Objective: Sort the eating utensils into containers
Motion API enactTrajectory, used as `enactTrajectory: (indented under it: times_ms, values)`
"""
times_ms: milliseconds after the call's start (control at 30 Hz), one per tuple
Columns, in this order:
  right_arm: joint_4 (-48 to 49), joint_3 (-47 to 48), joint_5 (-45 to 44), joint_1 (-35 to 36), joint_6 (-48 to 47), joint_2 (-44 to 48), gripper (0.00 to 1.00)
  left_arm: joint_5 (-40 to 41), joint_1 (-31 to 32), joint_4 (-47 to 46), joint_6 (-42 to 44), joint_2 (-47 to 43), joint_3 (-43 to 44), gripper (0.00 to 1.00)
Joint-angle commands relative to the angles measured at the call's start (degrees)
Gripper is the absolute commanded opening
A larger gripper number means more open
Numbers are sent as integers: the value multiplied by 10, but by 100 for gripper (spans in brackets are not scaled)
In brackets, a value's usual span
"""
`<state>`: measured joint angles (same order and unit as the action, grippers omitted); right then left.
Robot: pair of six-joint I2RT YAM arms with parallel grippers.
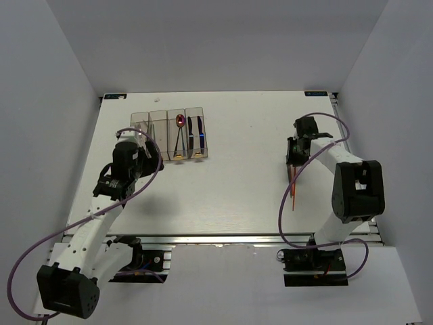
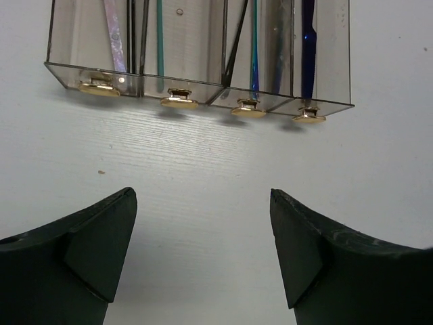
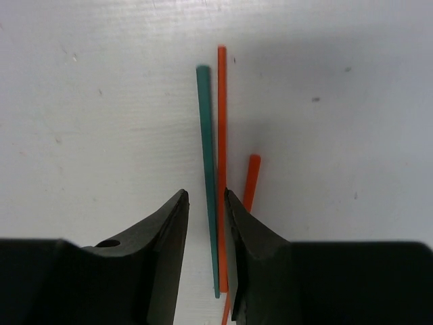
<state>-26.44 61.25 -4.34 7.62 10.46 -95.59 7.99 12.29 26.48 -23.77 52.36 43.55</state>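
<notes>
The containers (image 1: 157, 116) (image 2: 196, 89), clear bins in a row with gold tabs, stand at the back left. They hold a silver fork (image 2: 112, 40), a green chopstick (image 2: 160, 37), a pink-red-bowled spoon (image 1: 180, 120) and a blue knife (image 2: 308, 40). My left gripper (image 2: 203, 196) (image 1: 140, 139) hangs wide open over bare table just short of the tabs. At the right, my right gripper (image 3: 205, 196) (image 1: 292, 156) is down on the table, its jaws narrowed around a green chopstick (image 3: 206, 149) and an orange chopstick (image 3: 221, 108). A gap shows beside the green one. A second orange chopstick (image 3: 252, 177) lies outside the right finger.
The orange chopsticks' near ends (image 1: 294, 191) stick out toward the front below the right gripper. The table's right edge (image 1: 348, 149) is close behind the right arm. Grey walls enclose the table on three sides.
</notes>
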Motion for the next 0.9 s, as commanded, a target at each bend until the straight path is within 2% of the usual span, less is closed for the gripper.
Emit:
enactTrajectory:
  times_ms: [0, 233, 400, 867]
  values:
    - [-8, 47, 1, -1, -18, -26, 33, -22, 2, -13, 7, -9, 9, 89]
    - [-11, 68, 4, -1, -18, -65, 32, -26, 2, -14, 10, -11, 7, 89]
    - [-8, 65, 11, 0, -18, -78, 28, -30, 3, -13, 11, -9, 8, 89]
    - [-8, 61, -3, 9, -17, -100, 27, -31, 3, -12, 12, -7, 7, 89]
